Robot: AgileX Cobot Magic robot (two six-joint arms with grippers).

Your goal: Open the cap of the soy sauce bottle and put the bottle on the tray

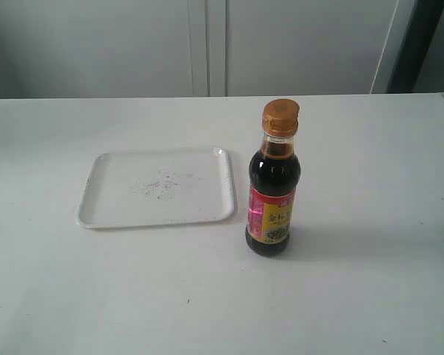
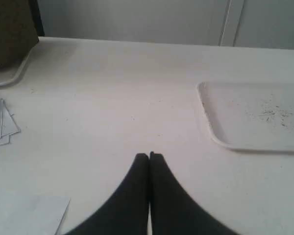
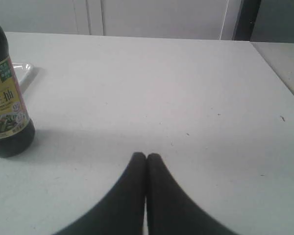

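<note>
Left gripper [image 2: 148, 155]: fingers pressed together tip to tip, no gap visible; held nothing; hung over bare worktop [image 2: 112, 112], whether the tips touched the surface could not be told.
Right gripper [image 3: 146, 155]: fingers likewise pressed together, nothing between them; over bare worktop, well apart from the bottle.
Soy sauce bottle [image 1: 273, 194]: stood upright on the worktop, roughly mid-depth between the far and near edges, slightly toward the right edge; dark liquid reached up to the shoulder; pink-red and yellow label faced the near edge.
Cap [image 1: 280, 117]: orange-gold, seated on the neck, lid down.
Tray [image 1: 111, 211]: white, flat, lay on the worktop just beside the bottle on the side toward the left edge; bottle stood off its rim, on the table itself; faint grey speckles at tray centre; nothing on it.
Papers [image 2: 2, 128]: a few white sheets seen in the left wrist view only, lying on the worktop away from the tray.
Neither gripper appeared in the exterior view.
</note>
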